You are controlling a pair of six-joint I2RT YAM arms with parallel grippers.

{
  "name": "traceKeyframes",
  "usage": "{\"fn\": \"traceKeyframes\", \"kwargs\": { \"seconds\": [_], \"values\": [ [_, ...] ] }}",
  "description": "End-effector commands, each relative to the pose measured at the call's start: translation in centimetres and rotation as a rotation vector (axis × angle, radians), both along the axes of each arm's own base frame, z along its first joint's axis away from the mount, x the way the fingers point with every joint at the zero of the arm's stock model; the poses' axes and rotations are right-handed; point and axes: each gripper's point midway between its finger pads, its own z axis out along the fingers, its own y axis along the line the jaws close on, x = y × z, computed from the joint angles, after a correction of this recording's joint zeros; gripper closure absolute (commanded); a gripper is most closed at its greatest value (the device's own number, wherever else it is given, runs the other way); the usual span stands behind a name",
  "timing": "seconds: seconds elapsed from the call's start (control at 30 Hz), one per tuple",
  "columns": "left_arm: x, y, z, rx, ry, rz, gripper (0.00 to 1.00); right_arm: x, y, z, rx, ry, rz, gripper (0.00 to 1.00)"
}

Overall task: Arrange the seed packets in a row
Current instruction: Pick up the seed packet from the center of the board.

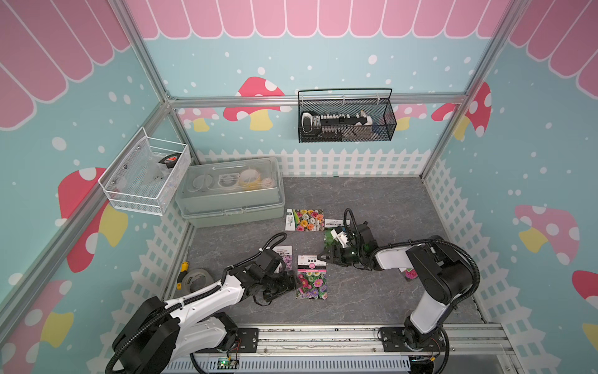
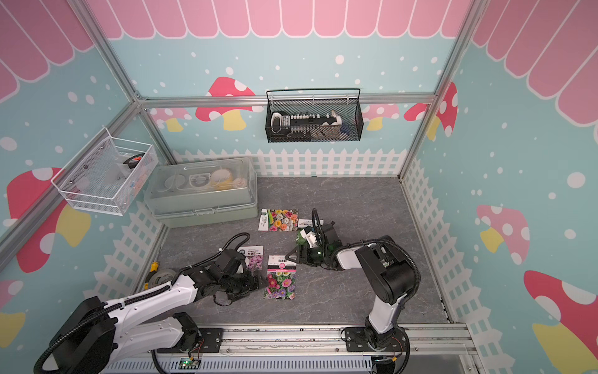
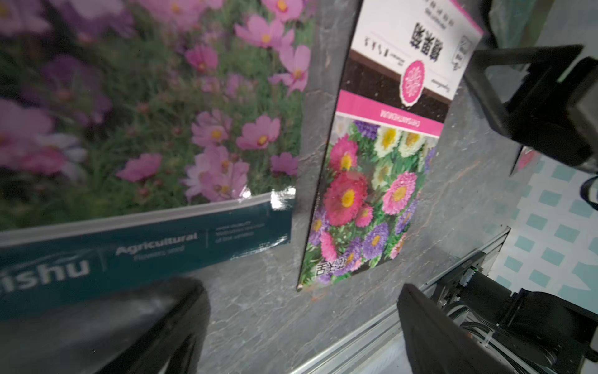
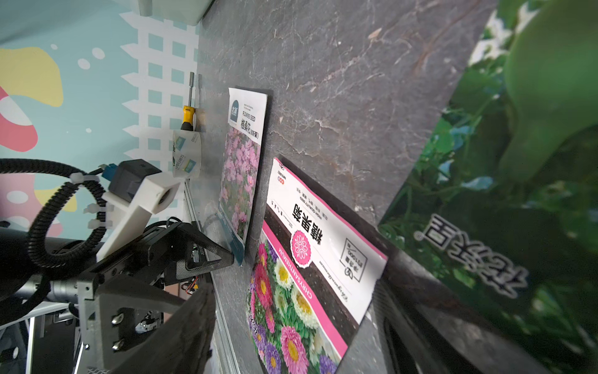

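Observation:
Several seed packets lie flat on the grey table. The chrysanthemum packet (image 1: 312, 277) (image 2: 281, 278) sits in the middle, with the pink cosmos packet (image 1: 284, 257) (image 3: 145, 113) just to its left, partly under my left wrist. A rose packet (image 1: 305, 220) lies further back. A green plant packet (image 1: 329, 238) (image 4: 485, 226) is partly covered by my right wrist. A corner of a pink-flower packet (image 1: 409, 273) peeks from under my right arm. My left gripper (image 1: 293, 281) (image 3: 301, 323) is open over bare table beside the chrysanthemum packet (image 3: 372, 178). My right gripper (image 1: 325, 255) (image 4: 297, 333) is open at that packet's labelled end (image 4: 307, 259).
A grey tape roll (image 1: 195, 278) and a yellow-handled screwdriver (image 1: 182, 270) lie by the left wall. A lidded plastic box (image 1: 231, 191) stands at the back left. A white wire basket (image 1: 145, 176) and a black mesh basket (image 1: 346, 118) hang on the walls. A metal rail (image 1: 323, 336) borders the front.

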Motion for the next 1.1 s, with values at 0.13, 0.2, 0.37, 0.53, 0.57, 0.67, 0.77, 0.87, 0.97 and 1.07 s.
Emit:
{"fn": "traceKeyframes", "kwargs": {
  "seconds": [0.13, 0.2, 0.37, 0.53, 0.57, 0.67, 0.77, 0.87, 0.97, 1.07],
  "values": [
    [1.4, -2.5, 1.0, -0.14, -0.066, -0.015, 0.08, -3.0, -2.5, -5.8, -0.152, 0.176, -0.036, 0.22],
    [1.4, -2.8, 1.2, -0.152, -0.071, -0.025, 0.08, -3.0, -2.6, -5.8, -0.152, 0.176, -0.036, 0.22],
    [1.2, -3.8, 0.5, -0.182, -0.036, -0.053, 0.07, -3.1, -2.4, -5.8, -0.131, 0.18, -0.042, 0.21],
    [1.6, -5.4, -0.8, -0.195, -0.016, -0.077, 0.07, -3.7, -2.0, -6.1, -0.105, 0.189, -0.04, 0.22],
    [1.7, -5.6, -1.0, -0.2, -0.015, -0.079, 0.07, -3.9, -1.8, -6.1, -0.101, 0.188, -0.038, 0.22],
    [2.1, -6.2, -1.5, -0.213, -0.013, -0.08, 0.08, -4.5, -1.3, -6.0, -0.092, 0.188, -0.023, 0.22],
    [2.4, -6.5, -1.8, -0.217, -0.012, -0.082, 0.1, -5.0, -0.9, -6.1, -0.073, 0.197, -0.021, 0.24],
    [2.7, -6.6, -2.1, -0.215, -0.019, -0.079, 0.15, -5.3, -0.8, -6.2, -0.039, 0.21, -0.031, 0.26],
    [3.1, -6.8, -2.5, -0.217, -0.016, -0.078, 0.21, -5.6, -0.7, -5.9, -0.009, 0.213, -0.037, 0.29],
    [3.4, -7.2, -2.9, -0.224, -0.007, -0.083, 0.29, -6.3, -1.0, -6.2, -0.01, 0.225, -0.04, 0.3]
  ]
}}
